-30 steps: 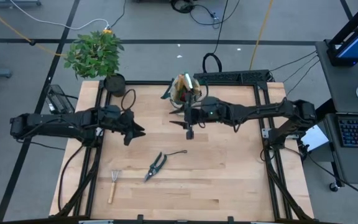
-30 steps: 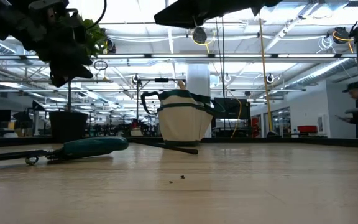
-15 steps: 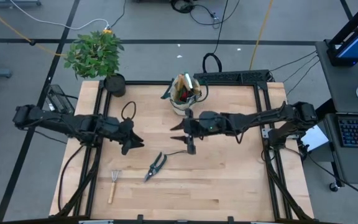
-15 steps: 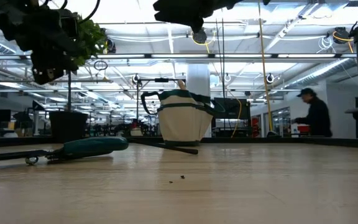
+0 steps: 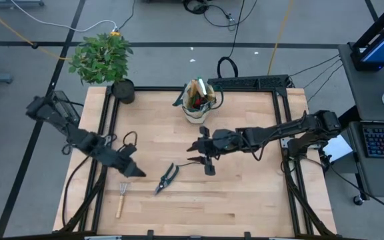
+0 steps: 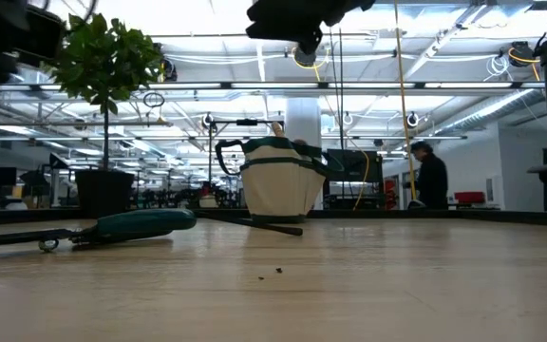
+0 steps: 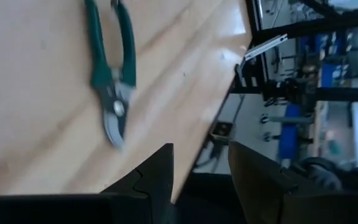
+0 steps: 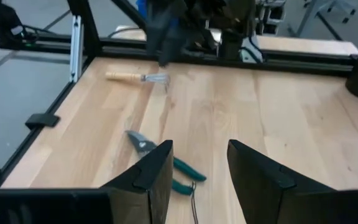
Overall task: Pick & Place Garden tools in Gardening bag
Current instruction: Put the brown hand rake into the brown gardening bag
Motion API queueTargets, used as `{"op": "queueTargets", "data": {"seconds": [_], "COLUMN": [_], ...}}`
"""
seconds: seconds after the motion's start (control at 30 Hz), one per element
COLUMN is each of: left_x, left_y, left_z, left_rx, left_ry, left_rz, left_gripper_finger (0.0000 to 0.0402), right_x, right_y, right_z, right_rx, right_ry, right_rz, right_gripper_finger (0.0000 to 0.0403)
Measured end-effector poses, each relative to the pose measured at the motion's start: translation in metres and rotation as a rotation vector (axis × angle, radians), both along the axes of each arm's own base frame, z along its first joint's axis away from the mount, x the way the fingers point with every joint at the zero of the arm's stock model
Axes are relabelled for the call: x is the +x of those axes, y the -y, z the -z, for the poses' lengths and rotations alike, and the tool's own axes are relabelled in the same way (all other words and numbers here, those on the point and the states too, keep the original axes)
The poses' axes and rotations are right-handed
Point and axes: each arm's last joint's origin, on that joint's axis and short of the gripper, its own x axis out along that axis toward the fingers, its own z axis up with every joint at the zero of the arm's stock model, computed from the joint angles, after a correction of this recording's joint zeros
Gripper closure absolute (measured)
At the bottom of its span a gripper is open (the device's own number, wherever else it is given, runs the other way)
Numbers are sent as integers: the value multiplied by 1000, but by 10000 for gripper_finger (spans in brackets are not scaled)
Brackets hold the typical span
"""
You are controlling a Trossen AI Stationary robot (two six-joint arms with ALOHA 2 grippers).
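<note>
The pruning shears [image 5: 167, 177], green-handled, lie flat on the table near its middle; they also show in the left wrist view [image 7: 110, 81] and the right wrist view [image 8: 160, 158]. A wood-handled little rake [image 5: 122, 197] lies flat toward the near left corner. The gardening bag [image 5: 197, 100] stands upright at the far edge with tools sticking out of its top. My left gripper [image 5: 133, 170] hovers open, left of the shears. My right gripper [image 5: 193, 153] hovers open, to the right of and beyond the shears. Nothing is between either gripper's fingers.
A leafy potted plant [image 5: 102, 57] in a black pot [image 5: 123, 90] stands at the far left corner. A black frame [image 5: 282, 143] borders the table. A person [image 6: 432, 176] stands in the room far behind. Bare wood lies across the near right part of the table [image 5: 259, 200].
My left gripper has swung toward the table's near edge and a little left, rolling as it went, and now points toward the shears. My right gripper has come toward the near edge and slightly down, nearer the shears. The shears, rake and bag have stayed put.
</note>
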Motion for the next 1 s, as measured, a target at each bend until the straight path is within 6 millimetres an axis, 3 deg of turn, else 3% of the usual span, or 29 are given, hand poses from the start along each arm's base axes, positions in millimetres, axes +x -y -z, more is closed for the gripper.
{"op": "queueTargets", "data": {"seconds": [0.2,0.5,0.77,1.0], "left_x": [-17,-38,-45,-44], "left_y": [26,68,98,104], "left_z": [3,29,34,45], "left_rx": [-161,-328,-315,-251], "left_ry": [-86,-411,-541,-559], "left_rz": [-38,-66,-101,-111], "left_gripper_finger": [243,243,243,243], "right_x": [-1,0,0,1], "right_y": [0,1,1,1], "right_z": [1,1,1,-1], "right_rx": [-4,-21,-30,-26], "right_ry": [-14,-11,-10,17], "right_rz": [0,-5,-9,-8], "right_gripper_finger": [259,259,259,259]}}
